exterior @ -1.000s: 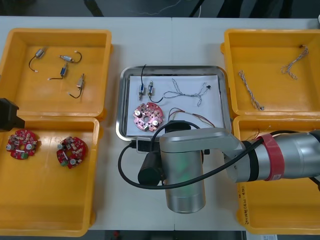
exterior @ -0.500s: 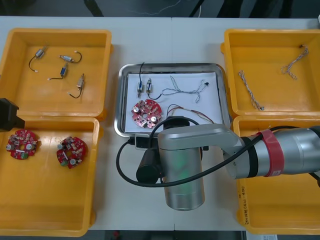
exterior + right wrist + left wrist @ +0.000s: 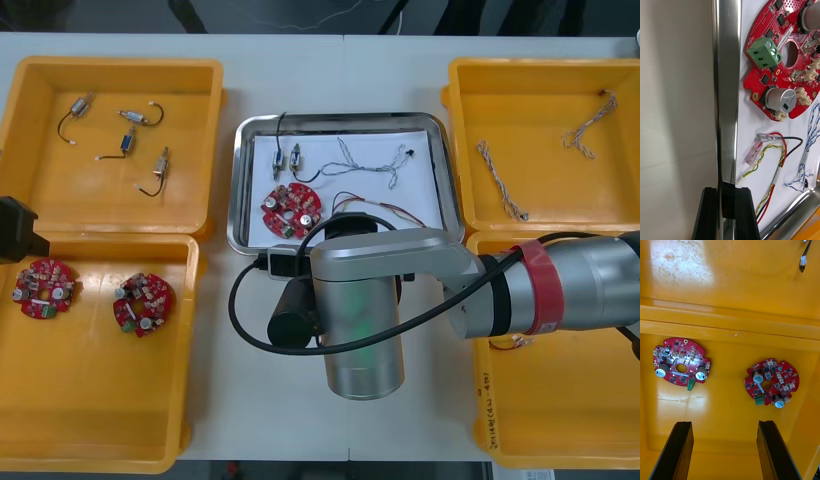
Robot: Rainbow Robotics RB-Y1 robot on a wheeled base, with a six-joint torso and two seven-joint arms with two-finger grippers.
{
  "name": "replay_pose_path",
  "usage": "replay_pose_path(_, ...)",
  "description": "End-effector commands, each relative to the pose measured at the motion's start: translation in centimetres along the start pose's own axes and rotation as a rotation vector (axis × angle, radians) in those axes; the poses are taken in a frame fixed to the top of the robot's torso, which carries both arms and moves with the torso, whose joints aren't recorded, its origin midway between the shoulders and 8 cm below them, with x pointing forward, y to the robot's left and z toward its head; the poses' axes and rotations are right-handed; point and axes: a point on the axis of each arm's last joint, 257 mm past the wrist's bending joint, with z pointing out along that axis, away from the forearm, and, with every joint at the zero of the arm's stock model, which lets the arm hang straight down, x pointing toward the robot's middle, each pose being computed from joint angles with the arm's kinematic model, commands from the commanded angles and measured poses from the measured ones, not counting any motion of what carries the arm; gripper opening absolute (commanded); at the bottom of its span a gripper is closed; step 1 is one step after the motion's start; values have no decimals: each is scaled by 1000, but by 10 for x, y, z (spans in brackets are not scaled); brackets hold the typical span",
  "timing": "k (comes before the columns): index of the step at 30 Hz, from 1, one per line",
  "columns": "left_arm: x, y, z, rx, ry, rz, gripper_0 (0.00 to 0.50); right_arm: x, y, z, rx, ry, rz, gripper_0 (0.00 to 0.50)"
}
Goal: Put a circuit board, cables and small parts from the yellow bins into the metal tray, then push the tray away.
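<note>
Right pincer (image 3: 726,190) clamps the metal tray (image 3: 237,190) at its near rim. Left pincer (image 3: 725,424) hangs open over a yellow bin (image 3: 190,330). Tray judged stiff, light, slick-bottomed: should slide readily.

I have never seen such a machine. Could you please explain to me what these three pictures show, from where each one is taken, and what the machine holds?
This is a two-armed robot at a light table. The wide picture looks down from above its arms; the big silver right arm reaches across to a metal tray. The two tall pictures come from cameras on the wrists. Yellow bins stand on both sides. The tray holds a red circuit board, cables and small metal parts. The right hand, fingers together, is at the tray's near rim and holds it. The left hand hangs open above two more boards in a bin, holding nothing.
</note>
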Motion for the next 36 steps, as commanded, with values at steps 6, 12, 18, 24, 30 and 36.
replay_pose_path(6,-7,18,-17,-57,-38,89,500,-13,-43,-1,83,-22,11,0)
replay_pose_path(12,-7,18,-17,-57,-38,89,500,-16,-58,4,109,-28,13,0)
replay_pose_path(18,-7,18,-17,-57,-38,89,500,-24,-70,13,121,-61,30,0)
replay_pose_path(24,-7,18,-17,-57,-38,89,500,-23,-83,18,141,-57,30,0)
replay_pose_path(30,-7,18,-17,-57,-38,89,500,-24,-94,21,157,-61,38,0)
replay_pose_path(36,-7,18,-17,-57,-38,89,500,-26,-112,22,186,-63,31,0)
